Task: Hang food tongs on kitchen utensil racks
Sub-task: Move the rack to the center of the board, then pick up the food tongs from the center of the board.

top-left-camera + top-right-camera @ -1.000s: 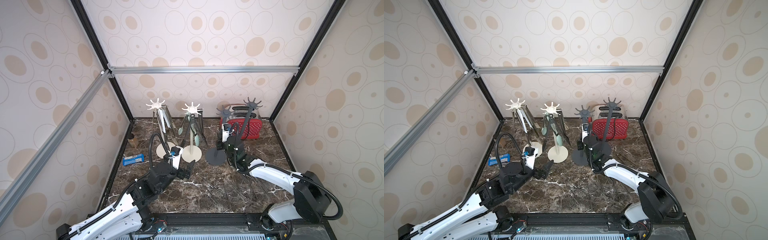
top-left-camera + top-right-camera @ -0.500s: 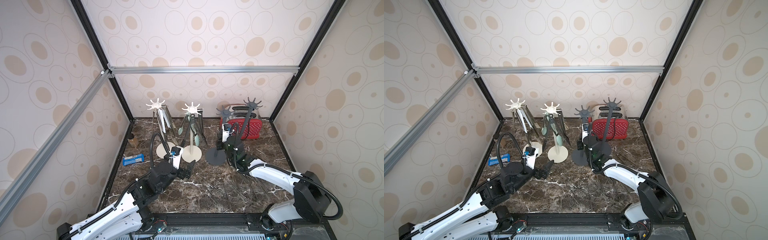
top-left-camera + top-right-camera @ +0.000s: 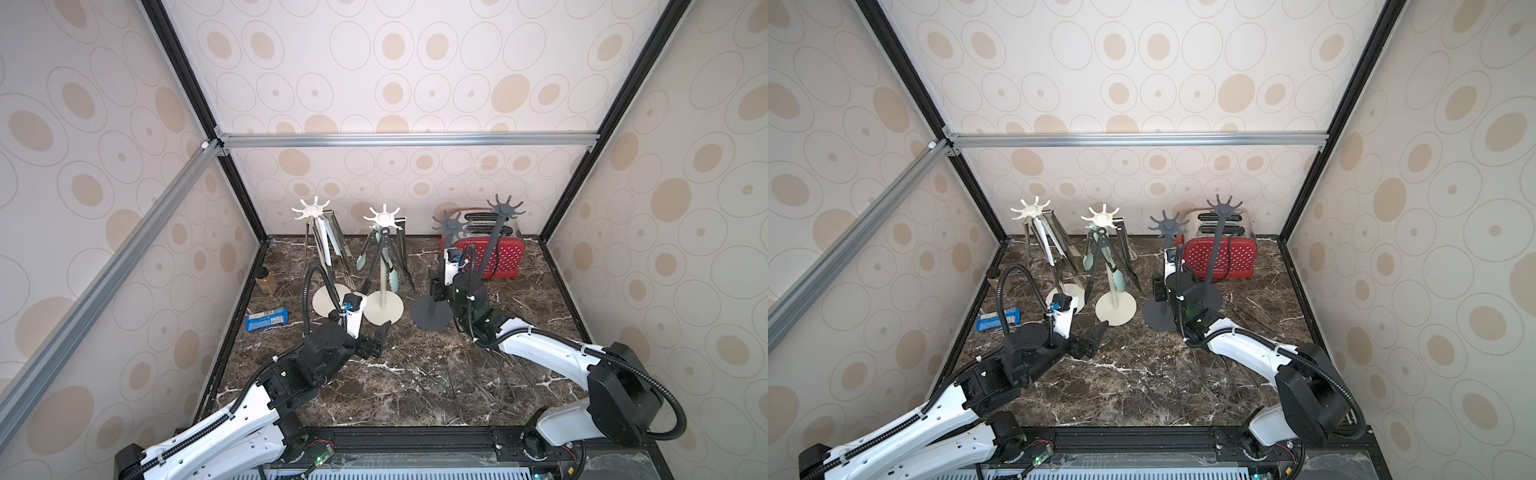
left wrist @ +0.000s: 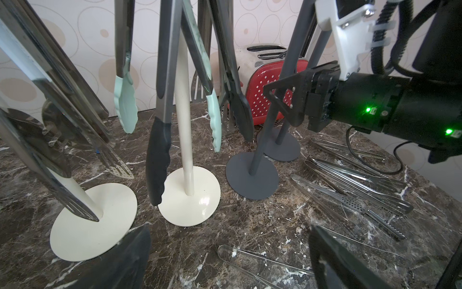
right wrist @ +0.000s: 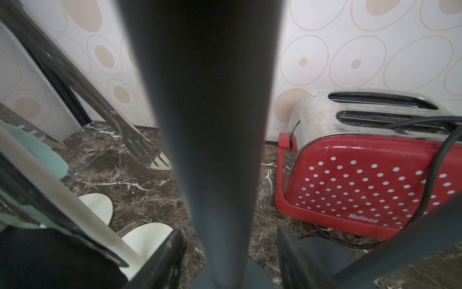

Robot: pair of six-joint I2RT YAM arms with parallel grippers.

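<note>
Food tongs [image 4: 350, 200] lie loose on the table [image 4: 250, 237] just ahead of my left end effector [image 4: 230, 252], which hovers spread wide, holding nothing. My right end effector [image 5: 230, 250] stands spread either side of the pole of a dark grey rack [image 5: 212, 125], clear of it. Outward, more tongs [image 4: 157, 160] hang from two cream racks [image 4: 186, 150] toward the back left corner; a red toaster [image 5: 362, 187] sits back right.

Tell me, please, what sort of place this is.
Probably a robot test cell mocked up as a kitchen counter: an aluminium frame, a marble-look tabletop, a red toaster and a cream utensil rack.
</note>
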